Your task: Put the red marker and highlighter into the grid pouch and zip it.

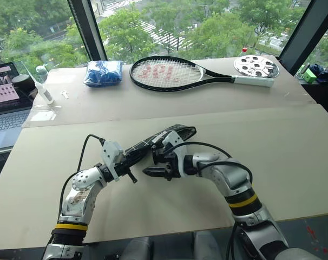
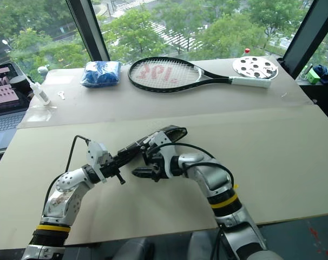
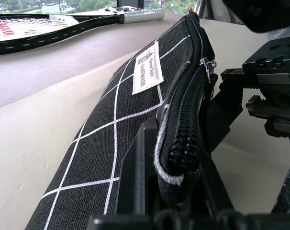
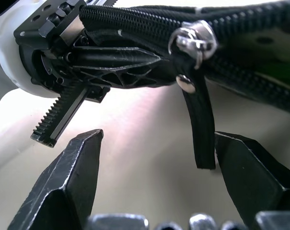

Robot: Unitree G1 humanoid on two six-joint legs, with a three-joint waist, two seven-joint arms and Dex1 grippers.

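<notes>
The grid pouch (image 1: 172, 134), black with white lines and a white label (image 3: 147, 72), is held slanted above the table. My left gripper (image 1: 132, 158) is shut on its near end. The zipper stands partly open, with the slider (image 4: 193, 40) partway along and a black pull strap (image 4: 202, 129) hanging from it. My right gripper (image 4: 159, 139) is open just below the pouch, with the strap dangling between its fingers, close to one fingertip (image 4: 231, 148). A pale green patch (image 4: 272, 50) shows in the pouch's open mouth. The red marker is hidden.
A tennis racket (image 1: 169, 73), a blue bag (image 1: 103, 73) and a white round disc (image 1: 256, 66) lie at the far side of the table. A laptop (image 1: 4, 103) and a white bottle (image 1: 42, 89) stand at the far left.
</notes>
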